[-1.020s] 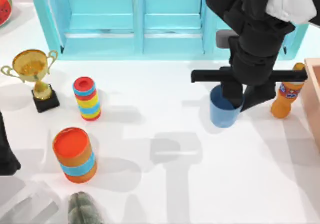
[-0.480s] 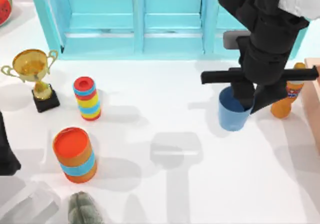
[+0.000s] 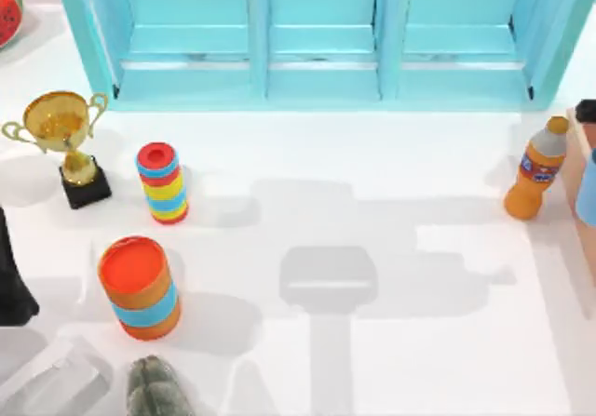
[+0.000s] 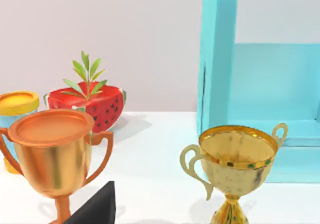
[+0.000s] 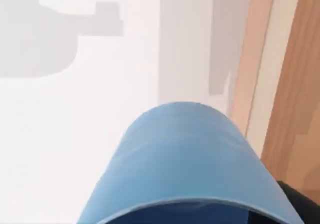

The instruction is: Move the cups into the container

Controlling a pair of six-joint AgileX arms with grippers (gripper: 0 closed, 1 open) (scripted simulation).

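The solid blue cup (image 5: pixel 185 159) hangs close under the right wrist camera, its wall towards the lens, and my right gripper is shut on it. Beside it in that view run the thick peach-tan walls of the container (image 5: pixel 285 83). In the top view a sliver of the blue cup (image 3: pixel 589 191) shows at the right edge, over the container's wall (image 3: pixel 575 160). A black part of the right gripper (image 3: pixel 588 112) sits just above it. My left arm (image 3: pixel 11 276) stays parked at the table's left edge.
An orange bottle (image 3: pixel 535 169) stands just left of the container. A turquoise cabinet (image 3: pixel 317 34) lines the back. At the left are a gold trophy (image 3: pixel 63 132), two striped cylinders with red tops (image 3: pixel 163 181) (image 3: pixel 140 286), and a grey object (image 3: pixel 154 388) in front.
My right arm has carried the blue cup to the right, from the table's middle right past the orange bottle to the container at the edge. The left arm has not moved.
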